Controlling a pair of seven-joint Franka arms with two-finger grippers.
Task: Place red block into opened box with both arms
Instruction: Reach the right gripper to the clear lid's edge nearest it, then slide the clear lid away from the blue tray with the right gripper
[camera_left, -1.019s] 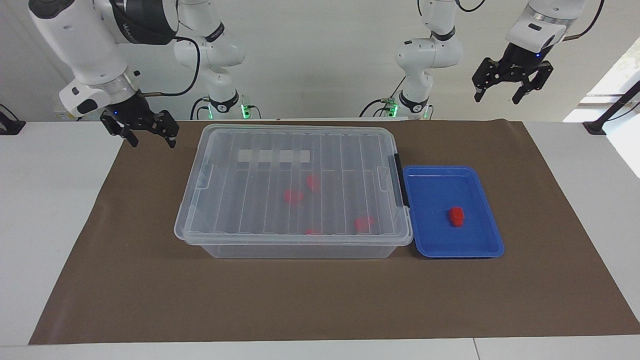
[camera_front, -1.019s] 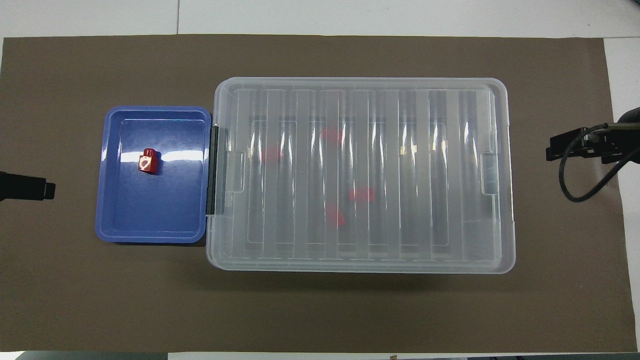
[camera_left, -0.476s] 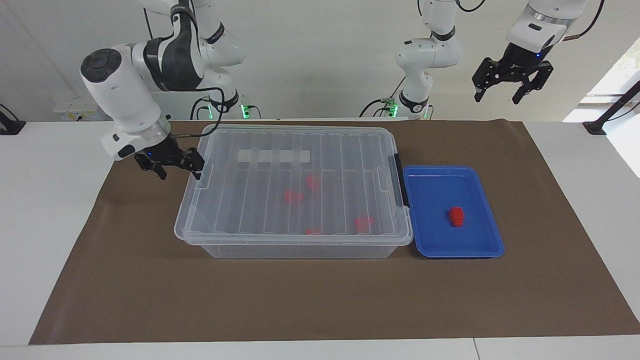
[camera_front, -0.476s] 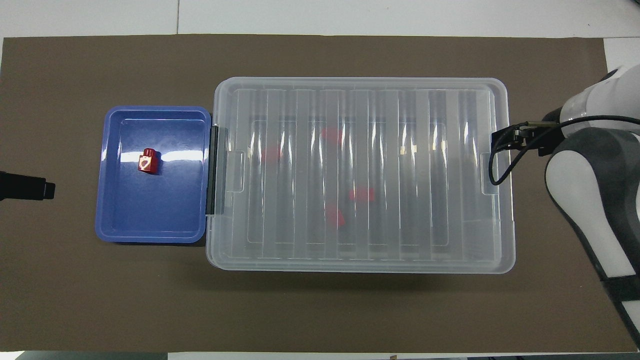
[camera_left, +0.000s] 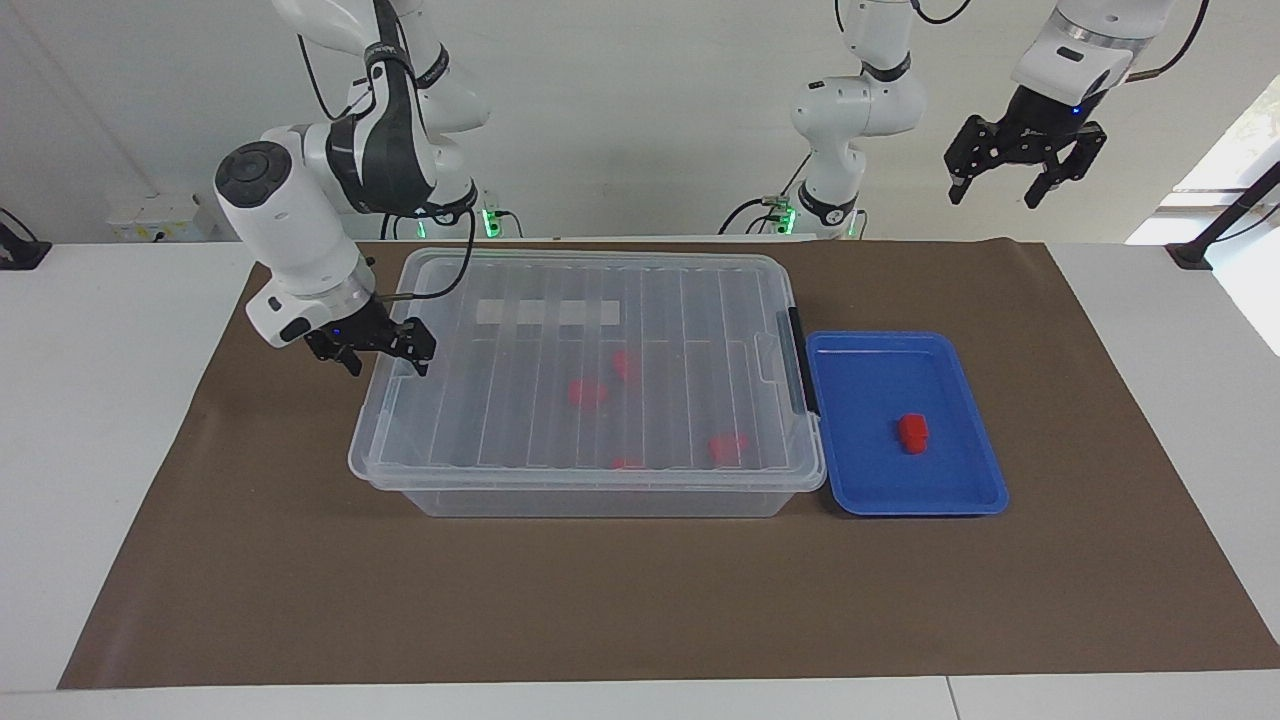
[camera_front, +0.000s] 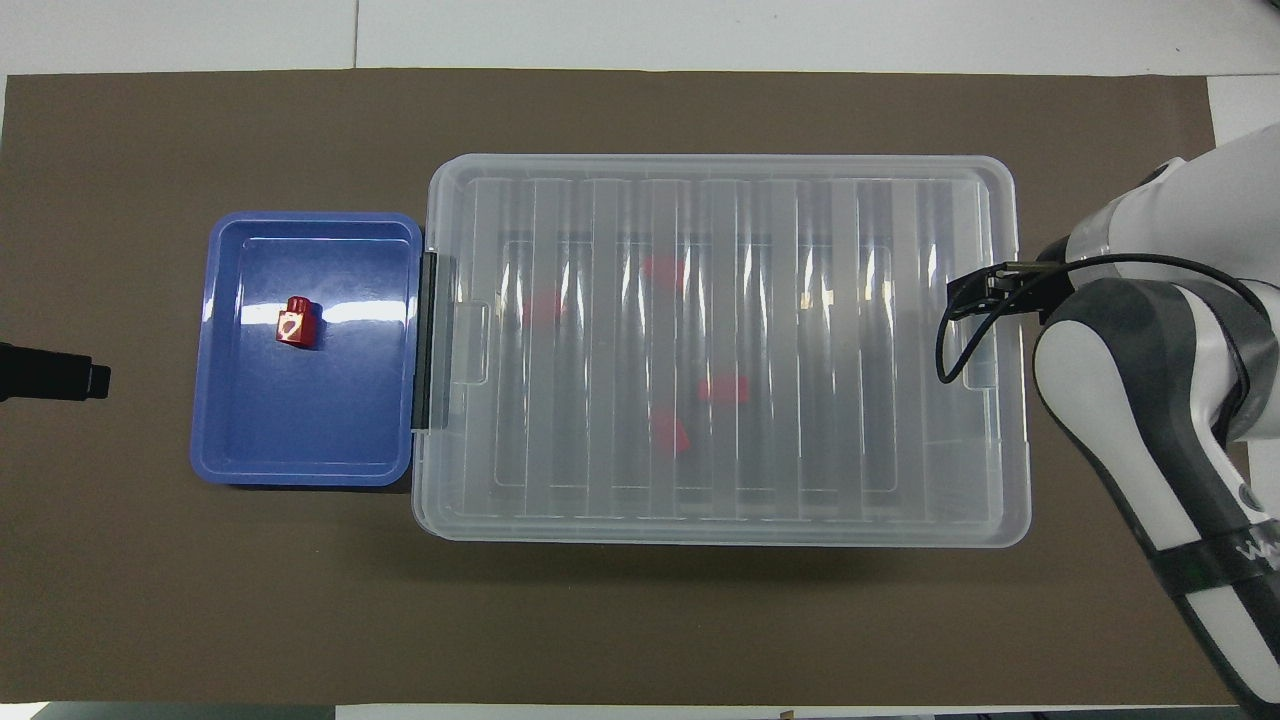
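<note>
Brown mat seen spread under everything. Found the box, lid on, just below the right gripper, spread wide at the lid's end, likely to lift it. Saw the left gripper wide too, waiting high up. Spotted the red block low beneath it, in the blue tray.

block in tray — tray beside lidded box

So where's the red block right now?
The red block lies in the blue tray, beside the box, toward the left arm's end of the table.
</note>
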